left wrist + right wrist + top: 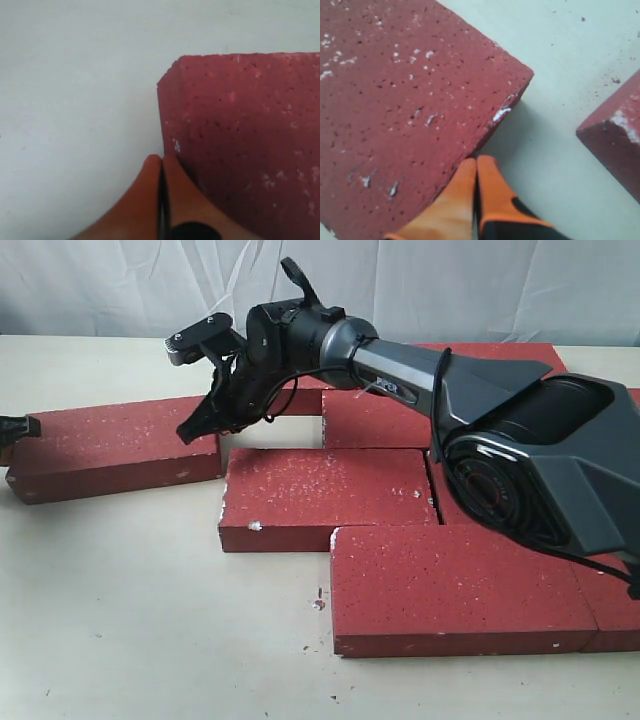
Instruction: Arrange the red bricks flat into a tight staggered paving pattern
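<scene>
1. Exterior view: rough, white-flecked dark red rectangular paving bricks (325, 495) lie flat on the pale table (130, 620), most of them packed in staggered rows at the right.
2. One outlying brick (115, 445) lies to the left of the group, with bare table between it and the nearest corner.
3. The right gripper (200, 425) reaches across to this brick's right end. Its orange fingers (465, 175) are pressed together on nothing, tips at the brick's edge.
4. The left gripper (161, 161) is likewise clenched and empty, tips against the brick's opposite end near a corner.
</scene>
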`<state>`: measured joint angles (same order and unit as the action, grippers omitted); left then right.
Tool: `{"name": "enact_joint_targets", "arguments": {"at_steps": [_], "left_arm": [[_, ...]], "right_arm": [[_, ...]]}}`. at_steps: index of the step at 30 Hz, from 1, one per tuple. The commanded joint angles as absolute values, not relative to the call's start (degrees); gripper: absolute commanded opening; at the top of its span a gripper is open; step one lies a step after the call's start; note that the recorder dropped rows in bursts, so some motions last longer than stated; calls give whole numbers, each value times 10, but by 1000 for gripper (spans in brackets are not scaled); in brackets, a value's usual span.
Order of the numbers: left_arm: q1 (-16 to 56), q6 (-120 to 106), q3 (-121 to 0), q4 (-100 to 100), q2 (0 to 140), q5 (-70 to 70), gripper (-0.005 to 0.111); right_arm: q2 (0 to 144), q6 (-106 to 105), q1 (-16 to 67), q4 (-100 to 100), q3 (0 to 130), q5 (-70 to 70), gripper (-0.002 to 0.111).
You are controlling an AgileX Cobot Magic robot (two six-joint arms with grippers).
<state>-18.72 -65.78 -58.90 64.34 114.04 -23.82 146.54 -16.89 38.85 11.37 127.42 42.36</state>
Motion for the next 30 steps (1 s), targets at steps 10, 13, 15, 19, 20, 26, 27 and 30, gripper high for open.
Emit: {"name": "enact_joint_targets", "arguments": {"at_steps": [10,13,15,19,20,26,27,30], "left_arm": [[-122,-780,-594,760,1142,-230,0],[-117,-810,-594,785,1146,-230,0],[-114,-823,-594,794,1148,-227,0],[-114,-843,-594,820,1148,-223,0],[-114,-850,-594,820,1148,-221,0],[-114,-862,-594,830,1148,-194,0],[-114,-862,-594,830,1148,-188,0],[-114,-862,-594,830,1148,-157,0]], "right_arm": [[1461,-169,389,99,1278,445,-1],[1455,-169,388,85,1278,455,-1],[1451,-169,388,83,1278,456,-1],[1448,-169,388,78,1278,453,-1],[1448,-169,388,78,1278,453,-1],[1448,-169,388,78,1278,491,-1],[1448,-169,388,78,1278,495,-1],[1448,-169,388,78,1278,487,-1]]}}
